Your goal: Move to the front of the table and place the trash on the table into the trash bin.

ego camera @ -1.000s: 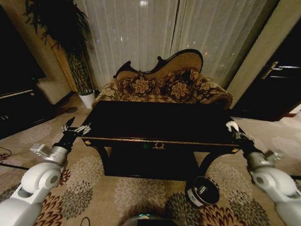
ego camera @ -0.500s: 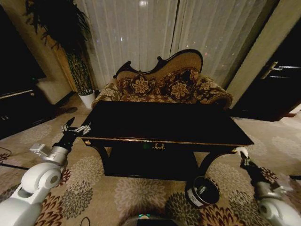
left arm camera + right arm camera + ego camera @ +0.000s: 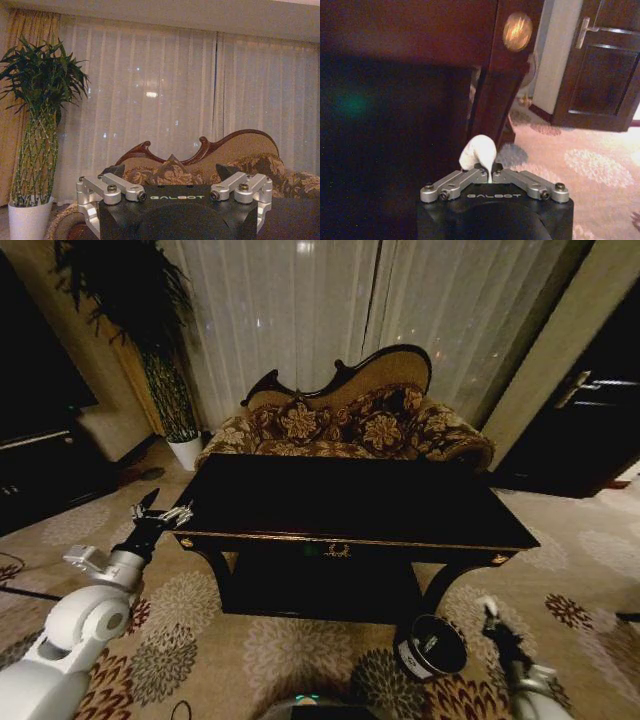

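a white paper wad point(image 3: 479, 151) stands pinched between the closed fingers of the right gripper point(image 3: 487, 608), its long axis running straight out from the fingertips, rounded end away from the wrist (toward the table leg in the right wrist view). the gripper sits low, just beside the black trash bin point(image 3: 432, 646) on the carpet, below the table point(image 3: 350, 502) front edge. the left gripper point(image 3: 165, 510) hovers by the table's left corner, fingers spread wide and holding nothing.

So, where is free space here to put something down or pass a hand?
The table top is bare from sofa side to front edge. Carpet is open left of the table, under the left gripper. It is crowded at the front right leg: bin and right gripper, shut on a tissue, sit close together.
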Available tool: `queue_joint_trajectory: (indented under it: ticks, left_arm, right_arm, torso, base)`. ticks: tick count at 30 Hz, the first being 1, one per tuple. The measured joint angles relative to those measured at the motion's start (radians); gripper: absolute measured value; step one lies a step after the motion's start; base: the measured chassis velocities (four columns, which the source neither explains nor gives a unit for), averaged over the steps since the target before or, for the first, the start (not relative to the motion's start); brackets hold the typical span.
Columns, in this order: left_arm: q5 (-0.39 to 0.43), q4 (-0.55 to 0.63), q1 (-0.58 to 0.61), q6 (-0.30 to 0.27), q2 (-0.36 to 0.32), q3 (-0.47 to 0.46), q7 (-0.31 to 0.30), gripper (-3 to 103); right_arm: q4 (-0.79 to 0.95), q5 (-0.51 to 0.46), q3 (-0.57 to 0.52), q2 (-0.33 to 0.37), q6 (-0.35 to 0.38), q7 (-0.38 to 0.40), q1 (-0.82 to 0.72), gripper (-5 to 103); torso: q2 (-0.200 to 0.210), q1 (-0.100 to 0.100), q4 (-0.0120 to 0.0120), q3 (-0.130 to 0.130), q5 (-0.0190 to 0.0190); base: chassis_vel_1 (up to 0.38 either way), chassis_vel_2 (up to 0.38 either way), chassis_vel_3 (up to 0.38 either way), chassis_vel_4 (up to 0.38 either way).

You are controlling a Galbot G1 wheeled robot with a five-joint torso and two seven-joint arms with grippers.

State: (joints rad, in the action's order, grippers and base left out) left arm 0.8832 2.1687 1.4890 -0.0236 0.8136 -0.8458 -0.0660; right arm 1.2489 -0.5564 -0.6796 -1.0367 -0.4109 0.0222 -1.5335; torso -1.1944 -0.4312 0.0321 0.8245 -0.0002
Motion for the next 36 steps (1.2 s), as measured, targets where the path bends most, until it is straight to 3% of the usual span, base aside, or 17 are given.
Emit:
queue_joint_trajectory:
  ticks: [8, 14, 31, 36]
  left_arm:
    - [0.0, 0.0, 0.0, 0.0, 0.0, 0.0, 0.0, 100]
    - [0.0, 0.0, 0.0, 0.0, 0.0, 0.0, 0.0, 100]
    - [0.0, 0.0, 0.0, 0.0, 0.0, 0.0, 0.0, 100]
    - [0.0, 0.0, 0.0, 0.0, 0.0, 0.0, 0.0, 100]
  right_arm:
    - [-0.299, 0.093, 0.058, -0.039, -0.09, -0.014, 0.142, 1]
    - [-0.449, 0.151, 0.076, -0.077, -0.119, -0.022, 0.23, 1]
    - [-0.634, 0.266, 0.085, -0.107, -0.16, -0.051, 0.371, -2]
    - [-0.642, 0.269, 0.081, -0.102, -0.174, -0.059, 0.373, 19]
  torso:
    - [0.0, 0.0, 0.0003, 0.0, 0.0003]
    - [0.0, 0.0, 0.0002, 0.0, -0.0001]
    - [0.0, 0.0, 0.0003, 0.0, 0.0002]
    - [0.0, 0.0, 0.0002, 0.0, 0.0002]
  base:
    - [0.0, 0.0, 0.0, 0.0]
    - [0.0, 0.0, 0.0, 0.0]
    - [0.0, 0.0, 0.0, 0.0]
    - [0.0, 0.0, 0.0, 0.0]
